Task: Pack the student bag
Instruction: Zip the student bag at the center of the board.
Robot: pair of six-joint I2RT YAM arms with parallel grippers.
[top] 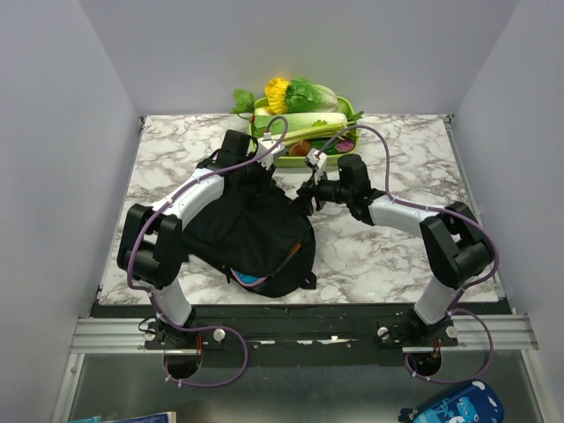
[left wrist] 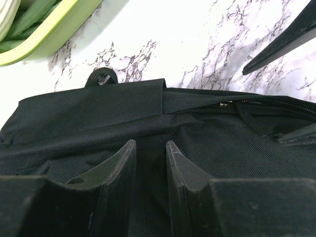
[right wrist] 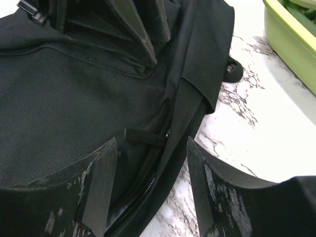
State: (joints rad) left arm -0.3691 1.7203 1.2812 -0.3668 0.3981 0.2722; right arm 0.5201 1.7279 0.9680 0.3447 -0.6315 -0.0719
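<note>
A: Where's the bag (top: pixel 256 229)?
B: Flat on the table (top: pixel 397 256). Right pincer (right wrist: pixel 152 143) gapes wide astride its zip (right wrist: pixel 148 185); left pincer (left wrist: pixel 150 144) narrow on the cloth, gripping or not I can't tell
A: Risk?
B: Closing could catch loose cloth and the zip

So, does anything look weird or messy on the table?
Yes. The student bag lies crumpled, with something blue and orange poking out its near opening. Behind it sits a green tray of vegetables, odd beside school things.
</note>
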